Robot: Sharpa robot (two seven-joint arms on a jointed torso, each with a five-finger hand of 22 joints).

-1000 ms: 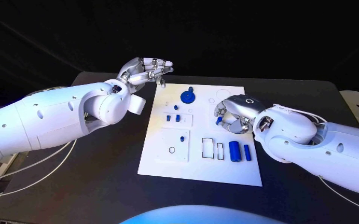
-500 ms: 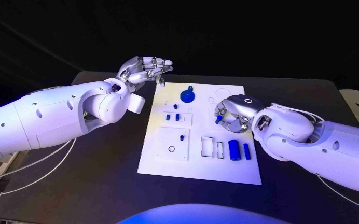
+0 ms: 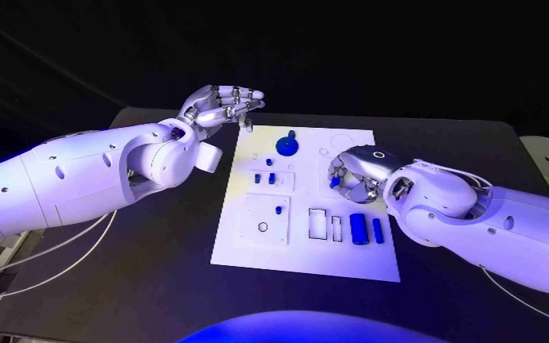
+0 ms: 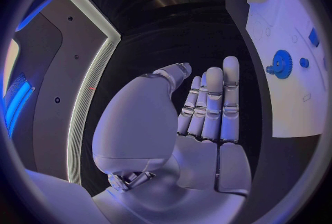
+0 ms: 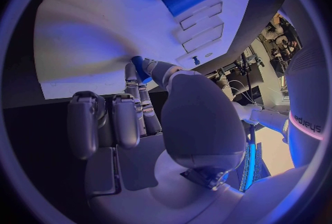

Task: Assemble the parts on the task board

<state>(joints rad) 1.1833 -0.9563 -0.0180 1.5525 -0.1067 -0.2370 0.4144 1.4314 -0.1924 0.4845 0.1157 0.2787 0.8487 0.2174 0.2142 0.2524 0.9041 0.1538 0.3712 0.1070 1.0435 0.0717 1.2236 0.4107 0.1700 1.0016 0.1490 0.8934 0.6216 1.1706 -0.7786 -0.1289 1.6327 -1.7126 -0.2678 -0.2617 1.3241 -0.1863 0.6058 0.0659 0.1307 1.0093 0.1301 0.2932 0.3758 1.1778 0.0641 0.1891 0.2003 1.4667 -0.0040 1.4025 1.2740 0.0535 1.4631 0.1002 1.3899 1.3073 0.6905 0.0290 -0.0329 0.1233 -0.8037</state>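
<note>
Board layout, read from our near edge outward in the head view: we first meet two blue cylinders (image 3: 359, 229) lying side by side at about 5 o'clock from the centre of the white task board (image 3: 303, 267), their long axes running near-to-far.

Next out, at about 3 o'clock, our right hand (image 3: 357, 175) hangs low over the board's right half. We see a small blue part (image 5: 140, 68) pinched between its thumb and a fingertip; the other fingers are curled in. We cannot tell the part's long axis. The small slots (image 3: 266, 178) with blue pieces lie just beside it toward 9 o'clock, so we judge this the nearer hand for seating.

Farther, at 12 o'clock, lies the round blue disc (image 3: 286, 148).

Farthest, past the 11 o'clock corner, our left hand (image 3: 223, 105) hovers off the board, fingers loosely bent and apart, holding nothing.
</note>
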